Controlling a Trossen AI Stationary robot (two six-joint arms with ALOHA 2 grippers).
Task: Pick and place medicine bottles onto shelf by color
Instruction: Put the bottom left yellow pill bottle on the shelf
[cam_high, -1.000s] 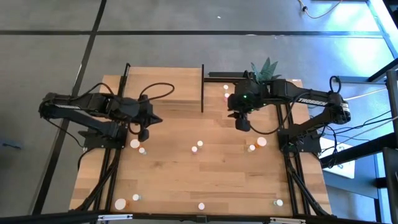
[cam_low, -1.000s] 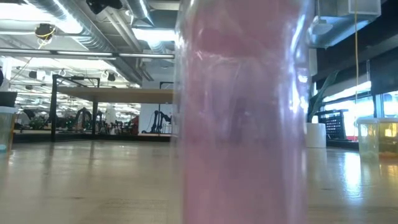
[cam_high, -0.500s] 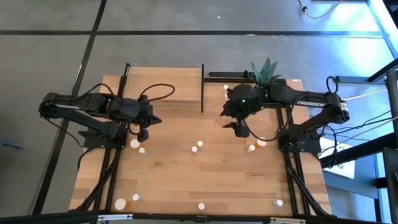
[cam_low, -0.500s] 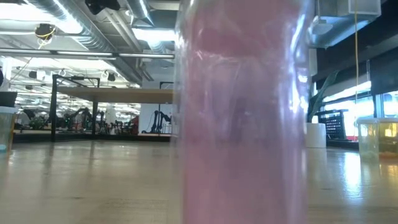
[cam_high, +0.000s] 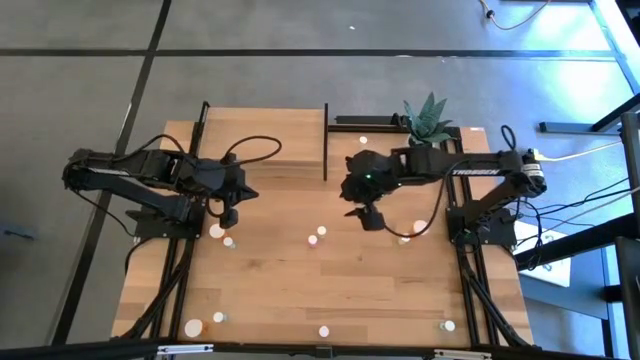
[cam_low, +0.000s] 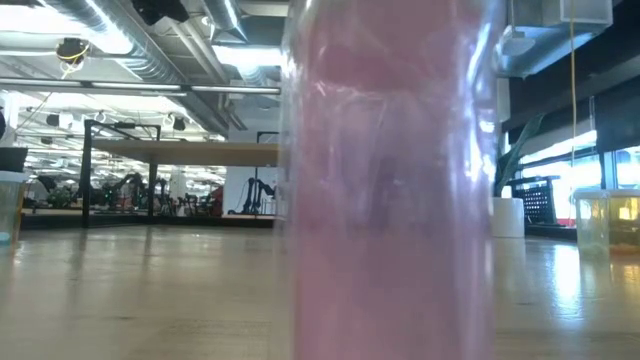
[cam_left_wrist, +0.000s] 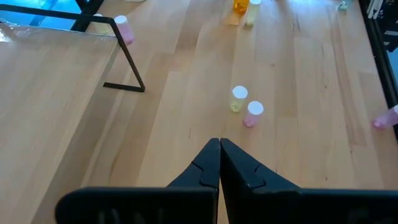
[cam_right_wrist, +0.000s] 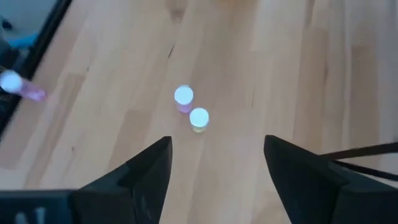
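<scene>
A pink bottle (cam_low: 390, 180) is seen pressed close against the low camera, filling the middle of that view; it is probably the one at the worktop's front edge (cam_high: 323, 331), though that cannot be settled. Along the same front edge of the worktop (cam_high: 270, 290), further bottles are scattered, an orange one (cam_high: 193, 327) at the left and one (cam_high: 449, 326) at the right. Farther in, at mid-worktop, a pink bottle (cam_right_wrist: 183, 98) and a yellowish bottle (cam_right_wrist: 199, 119) are stood just beside each other. The right gripper (cam_right_wrist: 214, 165) is held above the worktop near this pair, its jaws spread wide with nothing between them. The left gripper (cam_left_wrist: 219, 163) is held over the left half of the worktop, its jaws closed together on nothing. Two more bottles (cam_high: 217, 232) are found just beside the left arm. At the far side, the shelf (cam_high: 262, 135) is set, with a bottle (cam_high: 363, 141) near its right post.
</scene>
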